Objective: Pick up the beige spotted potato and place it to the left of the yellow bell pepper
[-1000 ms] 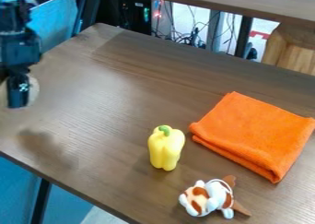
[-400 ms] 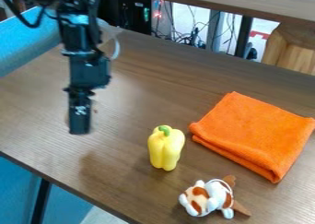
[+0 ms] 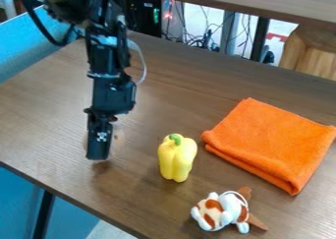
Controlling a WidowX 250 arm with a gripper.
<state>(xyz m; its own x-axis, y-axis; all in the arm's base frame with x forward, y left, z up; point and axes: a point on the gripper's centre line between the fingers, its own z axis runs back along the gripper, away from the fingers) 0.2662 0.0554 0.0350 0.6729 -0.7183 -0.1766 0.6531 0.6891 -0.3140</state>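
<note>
I note my gripper point(image 3: 98, 155) near the yellow pepper point(image 3: 177, 160), apart from it (clenched or released, I cannot tell). The pepper stands upright between gripper and folded orange cloth point(image 3: 270, 143).

Bare counter point(image 3: 157, 95) stretches behind the yellow pepper point(image 3: 176, 160). The pepper blocks a straight pass rightward to the orange cloth point(image 3: 269, 142).

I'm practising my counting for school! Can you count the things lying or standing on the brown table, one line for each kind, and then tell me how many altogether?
Yellow bell pepper: 1
Folded orange cloth: 1
White-and-brown toy animal: 1
Total: 3
</note>
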